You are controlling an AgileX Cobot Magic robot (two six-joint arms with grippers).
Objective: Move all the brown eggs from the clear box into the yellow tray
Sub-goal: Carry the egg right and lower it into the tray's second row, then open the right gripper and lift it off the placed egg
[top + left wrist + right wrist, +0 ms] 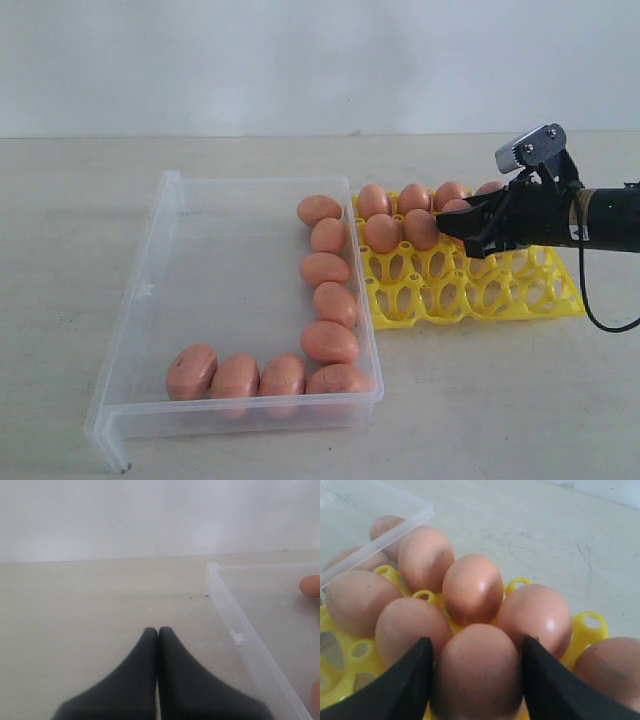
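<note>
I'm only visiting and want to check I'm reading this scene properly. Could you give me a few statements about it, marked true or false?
1. The left end effector is shut and holds nothing. True.
2. The clear box has no eggs left. False: nine brown eggs lie along two of its walls.
3. The right end effector is closed around one egg over the yellow tray. True.
4. The yellow tray is full. False: its near cups are empty.

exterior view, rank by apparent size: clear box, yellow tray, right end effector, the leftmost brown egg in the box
1. clear box
2. yellow tray, partly hidden by eggs and the arm
3. right end effector, counting its black fingers and body
4. brown egg

The box lies nearer the camera, but its lead looks real.
</note>
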